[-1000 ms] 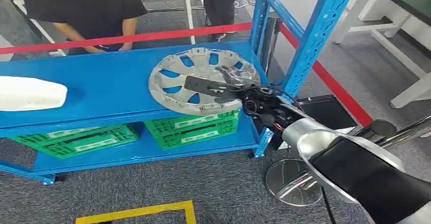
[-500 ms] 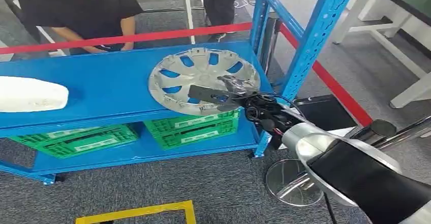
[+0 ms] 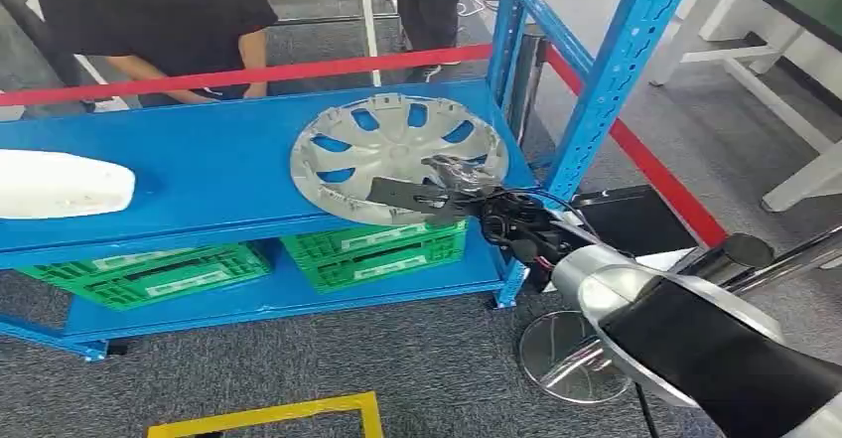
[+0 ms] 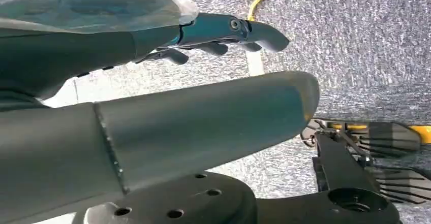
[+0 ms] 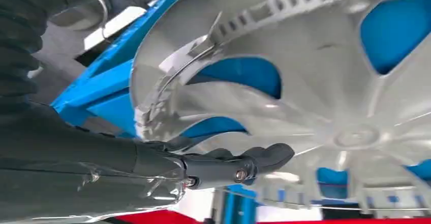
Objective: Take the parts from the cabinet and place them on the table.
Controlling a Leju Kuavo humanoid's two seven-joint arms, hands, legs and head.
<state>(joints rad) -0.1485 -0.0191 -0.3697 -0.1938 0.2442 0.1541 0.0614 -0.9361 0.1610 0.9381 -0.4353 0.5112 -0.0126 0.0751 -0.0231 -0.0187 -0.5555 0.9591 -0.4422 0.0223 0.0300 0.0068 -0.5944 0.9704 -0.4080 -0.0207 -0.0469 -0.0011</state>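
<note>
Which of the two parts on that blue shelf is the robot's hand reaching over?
The silver hubcap at the shelf's right end; the right hand sits over its near rim. The white part lies far left.

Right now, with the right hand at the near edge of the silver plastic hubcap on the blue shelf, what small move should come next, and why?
Probably close the right hand on the near rim of the silver plastic hubcap. The hand lies over that rim, the right wrist view shows its fingers against the spokes, and the hubcap rests flat on the blue shelf, not yet lifted.
</note>
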